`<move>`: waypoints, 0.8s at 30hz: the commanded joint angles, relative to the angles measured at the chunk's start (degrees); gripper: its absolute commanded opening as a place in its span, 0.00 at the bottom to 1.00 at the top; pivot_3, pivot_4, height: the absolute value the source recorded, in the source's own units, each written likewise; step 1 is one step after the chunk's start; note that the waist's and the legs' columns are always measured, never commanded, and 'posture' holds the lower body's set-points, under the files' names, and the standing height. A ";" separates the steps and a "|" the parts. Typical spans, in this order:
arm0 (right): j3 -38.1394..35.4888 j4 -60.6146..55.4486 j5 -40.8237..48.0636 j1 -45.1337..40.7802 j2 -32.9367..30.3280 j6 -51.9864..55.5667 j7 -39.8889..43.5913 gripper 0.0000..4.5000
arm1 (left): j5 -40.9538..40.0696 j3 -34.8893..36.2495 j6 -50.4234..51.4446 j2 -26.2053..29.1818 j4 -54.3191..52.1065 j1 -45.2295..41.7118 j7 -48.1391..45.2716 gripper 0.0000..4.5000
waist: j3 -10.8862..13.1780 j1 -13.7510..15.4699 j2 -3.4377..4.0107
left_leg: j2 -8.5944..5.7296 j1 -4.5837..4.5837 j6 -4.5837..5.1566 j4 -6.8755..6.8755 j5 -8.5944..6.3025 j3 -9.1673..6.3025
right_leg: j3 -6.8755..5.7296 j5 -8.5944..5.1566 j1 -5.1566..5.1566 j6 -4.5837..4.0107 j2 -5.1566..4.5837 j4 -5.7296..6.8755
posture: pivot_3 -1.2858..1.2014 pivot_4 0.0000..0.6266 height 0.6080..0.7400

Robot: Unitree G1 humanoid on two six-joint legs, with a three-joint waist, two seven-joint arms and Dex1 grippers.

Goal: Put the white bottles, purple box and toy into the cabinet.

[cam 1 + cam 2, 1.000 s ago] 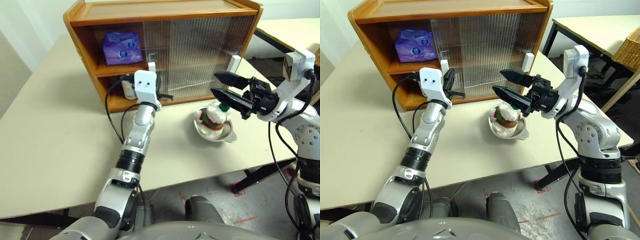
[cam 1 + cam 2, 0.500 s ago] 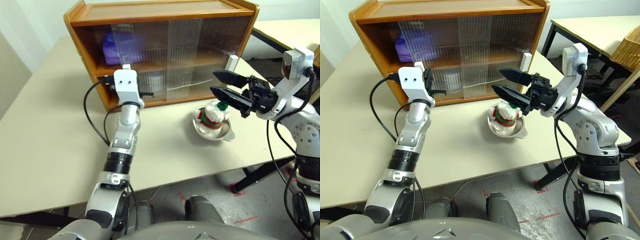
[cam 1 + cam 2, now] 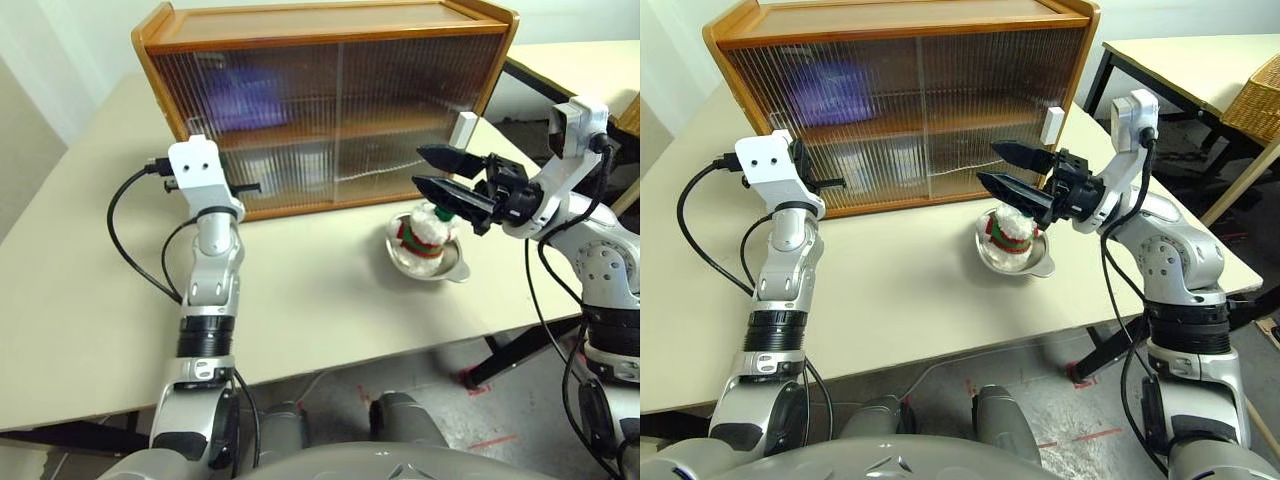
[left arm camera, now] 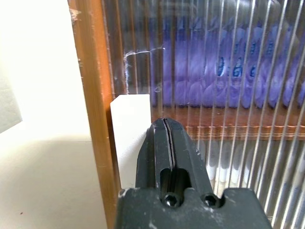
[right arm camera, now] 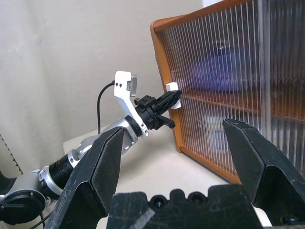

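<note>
My left gripper [image 4: 164,125], fingers pressed together, holds nothing beside the white handle [image 4: 128,136]. My right gripper [image 3: 432,172] gapes empty above the toy [image 3: 424,229], center-right; purple box [image 3: 243,98] upper-left inside cabinet [image 3: 330,25].

Cream table [image 3: 90,290], wooden cabinet [image 3: 330,30] standing on it, metal dish [image 3: 440,265] just beside the cabinet's front.

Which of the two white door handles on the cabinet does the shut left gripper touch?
The handle at the cabinet's left end, beside the wooden side wall; the left gripper presses against it. The other handle stands at the right end, untouched.
</note>
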 commanded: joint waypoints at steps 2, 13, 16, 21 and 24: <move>0.44 1.03 -0.53 -1.43 0.13 -0.49 0.88 1.00 | 0.27 1.08 1.80 0.18 -1.30 1.60 0.72 0.01 | 0.00 0.10 0.00 | 0.00 -0.01 0.00 0.00 0.00 0.02 | 0.03 -0.03 -0.03 -0.02 0.01 -0.01 | 0.52 0.00 1.00; -0.13 0.52 -0.67 -0.89 0.22 -0.45 0.60 1.00 | -17.74 -7.70 -0.90 -3.23 -4.23 1.00 -30.15 0.10 | 0.00 1.62 -0.01 | -0.03 -0.30 -0.01 -0.03 0.00 0.08 | -0.04 -0.13 -0.15 -0.06 -0.09 -0.17 | 0.52 0.00 1.00; -0.33 0.39 -0.73 -0.68 0.30 -0.55 0.29 1.00 | -19.36 -9.14 -2.39 -1.96 -2.80 -0.08 -37.24 0.31 | 0.00 1.39 0.00 | -0.04 -0.48 0.00 -0.02 0.00 0.11 | -0.04 -0.15 -0.25 -0.05 -0.09 -0.29 | 0.51 0.00 1.00; -2.13 -0.76 -1.63 0.88 0.43 -1.69 -2.96 1.00 | -29.39 -9.01 3.02 2.19 -3.59 -3.57 -53.40 0.75 | 0.00 0.76 0.01 | 0.00 -0.55 0.08 -0.02 0.04 0.04 | -0.03 -0.38 -0.29 -0.14 -0.01 -0.24 | 0.50 0.00 1.00; -3.21 -0.88 -3.02 1.80 0.01 -3.14 -5.43 1.00 | -33.00 -8.48 5.28 6.37 -3.66 -4.37 -61.26 1.00 | -0.01 0.65 0.02 | -0.01 -0.56 0.17 -0.03 0.09 -0.02 | -0.03 -0.61 -0.29 -0.01 0.01 -0.17 | 0.50 0.00 1.00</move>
